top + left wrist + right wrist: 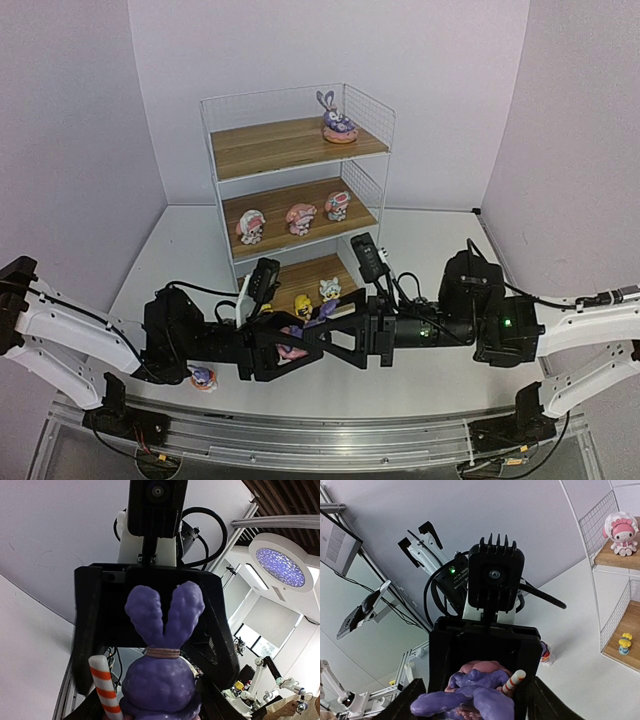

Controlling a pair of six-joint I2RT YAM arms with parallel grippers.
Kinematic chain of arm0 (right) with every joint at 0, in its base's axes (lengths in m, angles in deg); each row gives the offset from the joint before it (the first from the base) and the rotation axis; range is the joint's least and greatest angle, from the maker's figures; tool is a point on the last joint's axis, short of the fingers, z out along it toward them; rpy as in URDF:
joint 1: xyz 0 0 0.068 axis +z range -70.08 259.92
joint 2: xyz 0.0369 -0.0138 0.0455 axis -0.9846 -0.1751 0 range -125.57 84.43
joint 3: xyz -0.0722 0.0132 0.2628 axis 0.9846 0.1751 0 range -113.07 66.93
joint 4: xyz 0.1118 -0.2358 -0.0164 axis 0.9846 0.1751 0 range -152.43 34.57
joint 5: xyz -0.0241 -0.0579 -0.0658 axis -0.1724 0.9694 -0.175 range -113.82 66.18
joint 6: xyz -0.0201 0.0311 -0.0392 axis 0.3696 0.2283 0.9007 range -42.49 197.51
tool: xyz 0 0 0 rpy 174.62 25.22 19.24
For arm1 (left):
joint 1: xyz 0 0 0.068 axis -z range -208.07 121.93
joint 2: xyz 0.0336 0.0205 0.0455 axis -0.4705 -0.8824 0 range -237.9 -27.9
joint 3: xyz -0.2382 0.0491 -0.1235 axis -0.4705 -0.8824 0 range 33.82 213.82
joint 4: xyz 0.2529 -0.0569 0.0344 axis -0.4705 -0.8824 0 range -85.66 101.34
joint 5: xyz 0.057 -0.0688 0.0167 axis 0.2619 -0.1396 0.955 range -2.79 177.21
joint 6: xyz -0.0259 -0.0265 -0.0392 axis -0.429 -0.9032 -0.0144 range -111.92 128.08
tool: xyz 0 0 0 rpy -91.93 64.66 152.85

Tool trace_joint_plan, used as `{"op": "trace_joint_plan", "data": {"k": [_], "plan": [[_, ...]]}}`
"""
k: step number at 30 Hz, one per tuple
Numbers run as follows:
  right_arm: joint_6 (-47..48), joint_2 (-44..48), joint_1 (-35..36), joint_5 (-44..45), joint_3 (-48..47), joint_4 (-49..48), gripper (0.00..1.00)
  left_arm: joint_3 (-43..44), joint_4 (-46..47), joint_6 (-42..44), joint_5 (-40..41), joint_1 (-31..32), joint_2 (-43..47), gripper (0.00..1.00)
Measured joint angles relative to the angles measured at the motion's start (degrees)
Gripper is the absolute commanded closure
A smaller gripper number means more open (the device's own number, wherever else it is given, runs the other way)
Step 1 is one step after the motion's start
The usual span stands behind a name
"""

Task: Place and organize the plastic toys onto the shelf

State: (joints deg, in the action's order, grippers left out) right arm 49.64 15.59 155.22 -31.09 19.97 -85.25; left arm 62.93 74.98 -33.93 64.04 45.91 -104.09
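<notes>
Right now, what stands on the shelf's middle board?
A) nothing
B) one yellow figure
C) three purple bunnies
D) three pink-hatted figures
D: the top view shows three pink-hatted figures in a row on the middle board of the shelf.

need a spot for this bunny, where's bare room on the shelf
Top board: bare from its left edge to the bunny at its right end. Middle board is crowded, three hatted figures across. Bottom board is partly hidden behind the arms.
</notes>
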Motion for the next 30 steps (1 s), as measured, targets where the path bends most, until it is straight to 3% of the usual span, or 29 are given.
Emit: {"op": "trace_joint_plan", "data": {"k": [11, 24, 30], "plan": [[0.9, 3.0, 0.7, 3.8, 1.6, 0.6, 0.41, 0.0, 1.4, 0.3, 2.8, -0.3, 0.0, 1.0], [-4.8, 2.4, 0.9, 6.4, 1.6, -0.1, 0.45, 0.0, 1.4, 1.7, 2.3, -0.4, -0.3, 1.0], [-5.7, 1.6, 1.0, 8.2, 1.5, 0.0, 0.6, 0.2, 1.4, 1.7, 1.9, -0.5, -1.2, 1.0]]}}
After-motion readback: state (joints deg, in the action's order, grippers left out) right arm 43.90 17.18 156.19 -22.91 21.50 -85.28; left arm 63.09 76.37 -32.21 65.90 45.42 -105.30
